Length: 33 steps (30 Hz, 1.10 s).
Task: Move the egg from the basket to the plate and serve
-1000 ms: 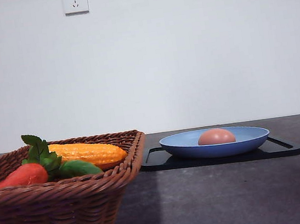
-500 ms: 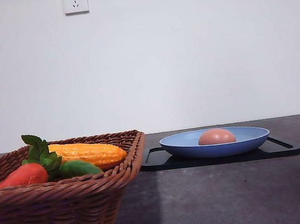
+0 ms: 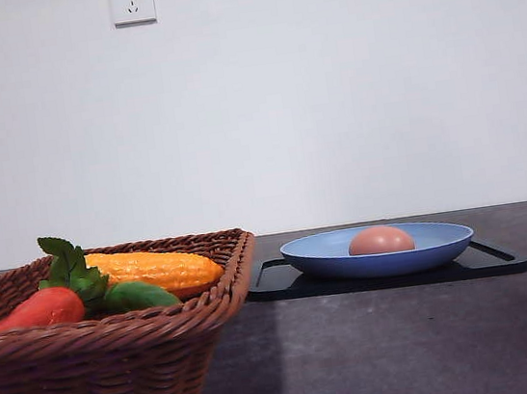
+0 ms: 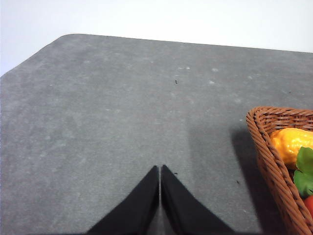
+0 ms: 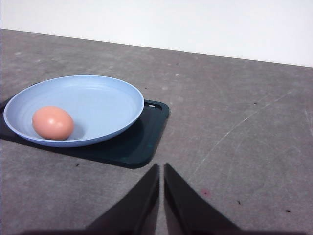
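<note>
The pinkish-brown egg (image 3: 380, 240) lies in the light-blue plate (image 3: 319, 252), which rests on a black tray at the table's centre right. In the right wrist view the egg (image 5: 53, 123) sits toward one side of the plate (image 5: 107, 100). The brown wicker basket (image 3: 102, 374) stands at the front left. My right gripper (image 5: 161, 167) is shut and holds nothing, over bare table beside the tray, apart from the plate. My left gripper (image 4: 160, 169) is also shut and holds nothing, over bare grey table with the basket's corner (image 4: 274, 161) off to one side.
A yellow corn cob (image 3: 156, 267) and a red carrot-like vegetable with green leaves (image 3: 49, 305) lie in the basket. The black tray (image 3: 491, 262) reaches past the plate on both sides. A white wall with a socket (image 3: 132, 1) stands behind the dark grey table.
</note>
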Motion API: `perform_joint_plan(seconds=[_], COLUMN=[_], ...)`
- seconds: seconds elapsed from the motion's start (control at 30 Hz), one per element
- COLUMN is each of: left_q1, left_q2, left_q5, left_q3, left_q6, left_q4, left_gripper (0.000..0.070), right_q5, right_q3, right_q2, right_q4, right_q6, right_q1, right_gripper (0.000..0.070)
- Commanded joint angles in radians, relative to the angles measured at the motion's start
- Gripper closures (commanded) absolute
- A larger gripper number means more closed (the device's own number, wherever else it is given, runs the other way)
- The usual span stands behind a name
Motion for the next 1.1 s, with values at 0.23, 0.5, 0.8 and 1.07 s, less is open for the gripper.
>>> perform_joint_plan(seconds=[0.23, 0.5, 0.8, 1.07], left_q1=[0.001, 0.001, 0.001, 0.001], left_q2=[-0.002, -0.002, -0.002, -0.002], left_q5=[-0.001, -0.001, 0.0, -0.001], left_q3=[-0.023, -0.023, -0.023, -0.023], left_q6=[-0.002, -0.002, -0.002, -0.002], left_q4=[-0.017, -0.017, -0.017, -0.017], left_gripper=[0.07, 0.07, 0.07, 0.07], right_q5=[0.0, 0.0, 0.0, 0.0], right_q3=[-0.007, -0.007, -0.007, -0.007], right_q2=[-0.003, -0.003, -0.003, -0.003], right_q4=[0.002, 0.002, 0.002, 0.002], right_q6=[0.01, 0.01, 0.01, 0.01], right_q1=[-0.001, -0.001, -0.001, -0.001], right_gripper=[0.07, 0.07, 0.07, 0.07])
